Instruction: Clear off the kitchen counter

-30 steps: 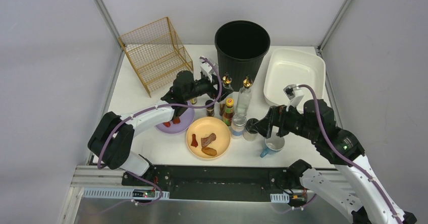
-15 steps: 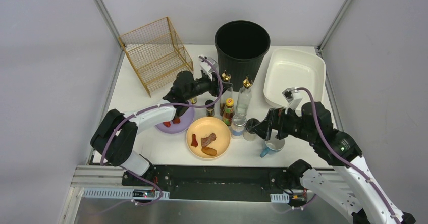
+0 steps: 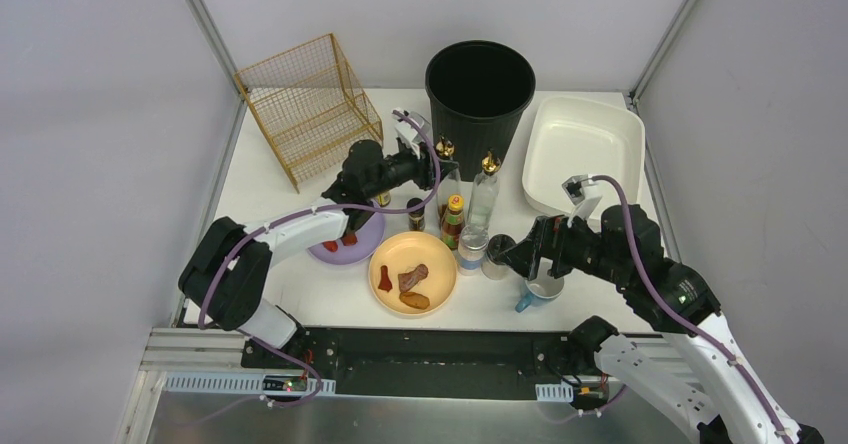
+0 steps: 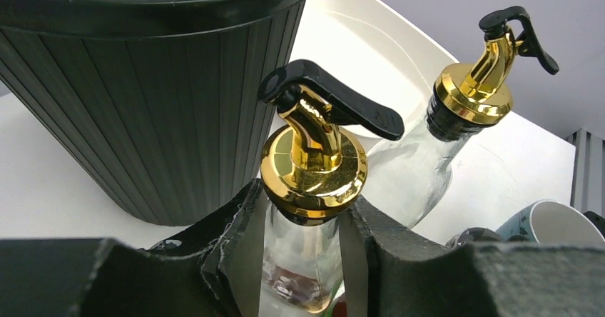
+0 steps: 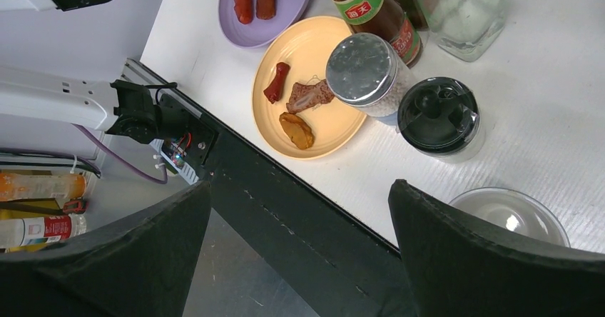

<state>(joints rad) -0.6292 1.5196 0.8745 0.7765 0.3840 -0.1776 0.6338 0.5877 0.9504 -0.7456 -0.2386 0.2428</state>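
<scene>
The kitchen counter (image 3: 290, 179) is a white tabletop carrying bottles, jars and plates. My left gripper (image 3: 436, 170) (image 4: 303, 206) is shut on the neck of a clear glass bottle (image 4: 303, 260) just under its gold pourer (image 4: 312, 167) (image 3: 444, 149), in front of the black bin (image 3: 479, 89). A second gold-topped glass bottle (image 3: 483, 196) (image 4: 421, 174) stands right of it. My right gripper (image 3: 512, 254) (image 5: 300, 188) hangs open and holds nothing, above the counter's front edge beside a black-lidded jar (image 5: 439, 117) (image 3: 496, 256).
A wire basket (image 3: 310, 104) stands back left and a white tub (image 3: 580, 149) back right. A purple plate (image 3: 352, 249) with sausages, a yellow plate (image 5: 314, 67) with food, a sauce bottle (image 5: 374, 10), a silver-lidded jar (image 5: 364, 67) and a mug (image 3: 540, 289) crowd the front.
My left gripper has closed onto the glass bottle's neck. The right arm has drifted slightly toward the near edge, still open.
</scene>
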